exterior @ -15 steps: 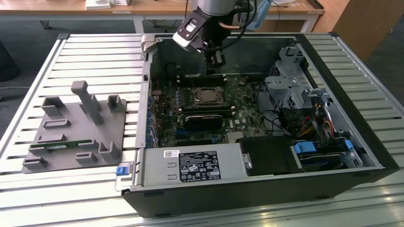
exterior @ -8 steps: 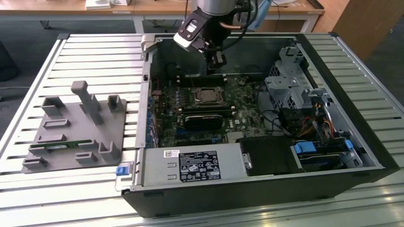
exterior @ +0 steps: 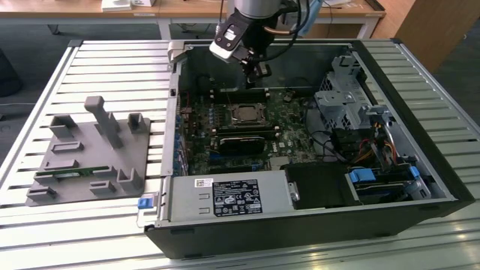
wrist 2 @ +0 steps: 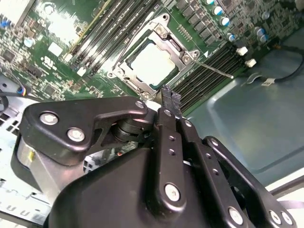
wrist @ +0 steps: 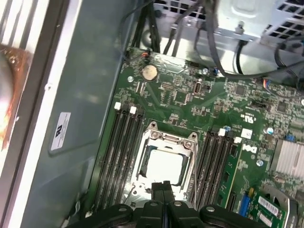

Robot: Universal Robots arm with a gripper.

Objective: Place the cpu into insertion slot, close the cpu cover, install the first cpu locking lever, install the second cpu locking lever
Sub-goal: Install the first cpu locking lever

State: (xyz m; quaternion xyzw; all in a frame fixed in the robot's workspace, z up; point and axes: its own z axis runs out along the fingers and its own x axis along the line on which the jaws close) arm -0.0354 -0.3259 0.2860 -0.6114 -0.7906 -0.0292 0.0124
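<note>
Your tool (wrist 2: pixel 169 97) sits nearest the lens in both wrist views, its 2 black fingers pressed together with nothing between them. You can see it hanging just above the edge of the insertion slot (wrist 2: pixel 122 72) without touching it. The cpu (wrist: pixel 164 166) lies flat in that slot, its pale top showing through the window of the cpu cover (wrist 2: pixel 178 50), which lies down around it. 1 thin locking lever (wrist 2: pixel 213 68) juts out past the socket's corner. In the exterior view, the open computer case (exterior: pixel 420 169) rests on the slatted bench (exterior: pixel 112 67).
</note>
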